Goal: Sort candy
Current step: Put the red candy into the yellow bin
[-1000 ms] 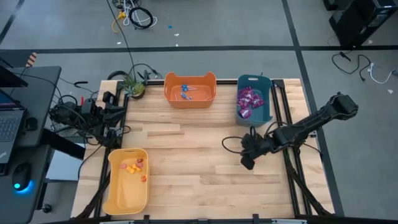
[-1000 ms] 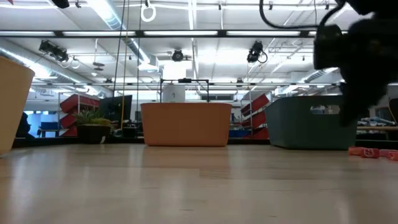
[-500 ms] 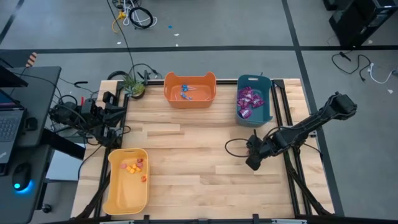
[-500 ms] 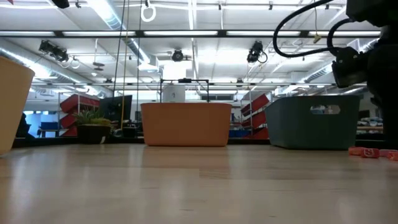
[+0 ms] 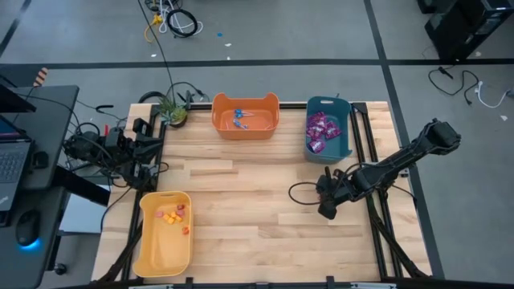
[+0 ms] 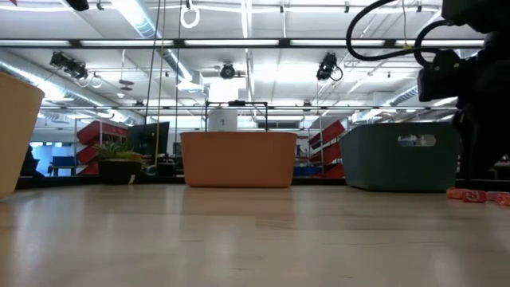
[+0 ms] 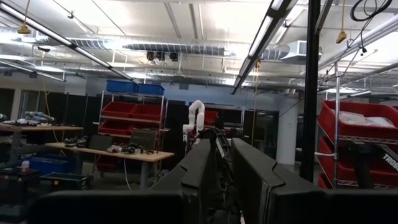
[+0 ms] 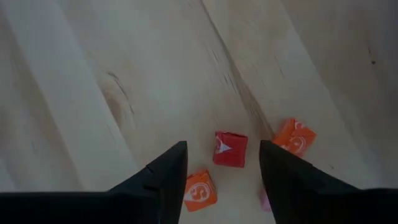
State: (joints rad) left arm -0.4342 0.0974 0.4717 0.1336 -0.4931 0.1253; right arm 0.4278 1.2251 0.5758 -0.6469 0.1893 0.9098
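Overhead straight down, table-level sideways, both sharing the orange bin (image 5: 245,115); wrist cameras roomward and close tabletop-ward.

A pale wooden plank worktop (image 5: 241,209) holds three plastic bins. An orange rectangular bin (image 5: 245,127) sits at the far edge near the middle, with a dark teal bin (image 5: 347,140) just beside it toward the right. A long yellow bin (image 5: 152,245) lies at the near left corner. A small green potted plant (image 5: 171,110) stands at the far left corner. Left of the worktop, a dark desk (image 5: 40,104) carries a laptop (image 5: 11,160) and a computer mouse (image 5: 29,229). Cables (image 5: 173,20) lie on the grey floor (image 5: 305,32) beyond.
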